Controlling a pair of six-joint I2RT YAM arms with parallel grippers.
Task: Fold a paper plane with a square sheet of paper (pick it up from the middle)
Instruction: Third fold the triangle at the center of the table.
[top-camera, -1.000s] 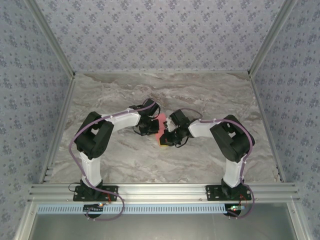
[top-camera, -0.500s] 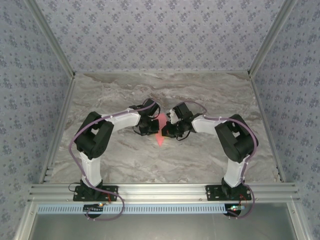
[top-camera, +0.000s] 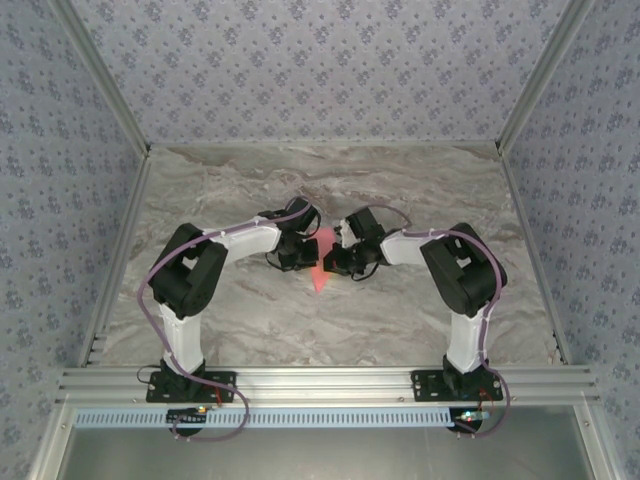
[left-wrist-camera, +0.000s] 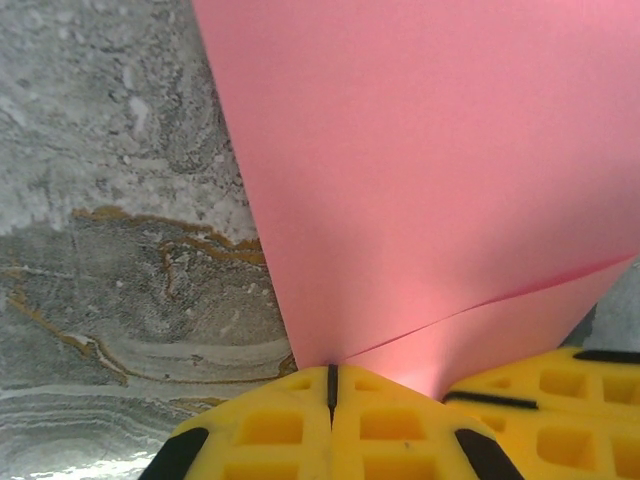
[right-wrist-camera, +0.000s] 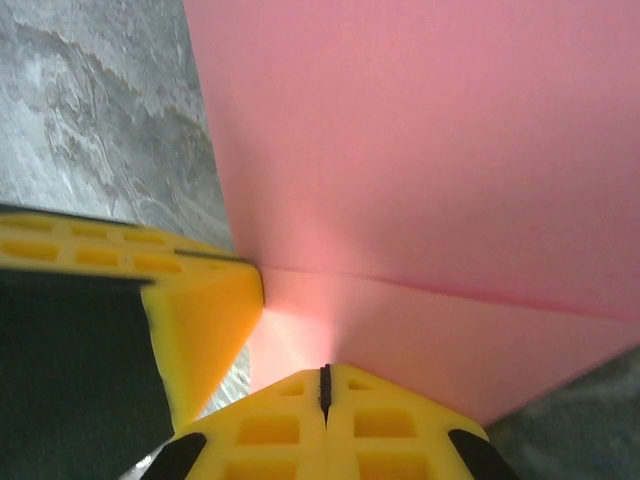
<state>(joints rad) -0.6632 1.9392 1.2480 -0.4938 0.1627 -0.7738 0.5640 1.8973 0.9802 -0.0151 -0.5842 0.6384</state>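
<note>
The pink sheet of paper is folded into a narrow triangle, the paper plane (top-camera: 318, 274). Its sharp tip points at the table's near edge. A crease runs across the paper plane (left-wrist-camera: 430, 180) just beyond my left gripper (left-wrist-camera: 331, 378), which is shut with the paper's near flap pinched at its yellow tips. My right gripper (right-wrist-camera: 323, 378) is shut the same way on the flap of the paper plane (right-wrist-camera: 420, 150). The two grippers sit side by side about midway along the paper, the left gripper (top-camera: 305, 252) and the right gripper (top-camera: 332, 262). The right gripper's fingers (left-wrist-camera: 560, 400) show beside the left's.
The marbled grey table (top-camera: 330, 190) lies under the paper, with bare room on every side of the arms. Patterned walls and a metal frame (top-camera: 320, 380) close the workspace in. The left gripper's finger (right-wrist-camera: 200, 320) crowds the right wrist view's left edge.
The right gripper has moved away from the near edge up to the paper's middle. The paper now shows as a clean triangle. The left arm has stayed still.
</note>
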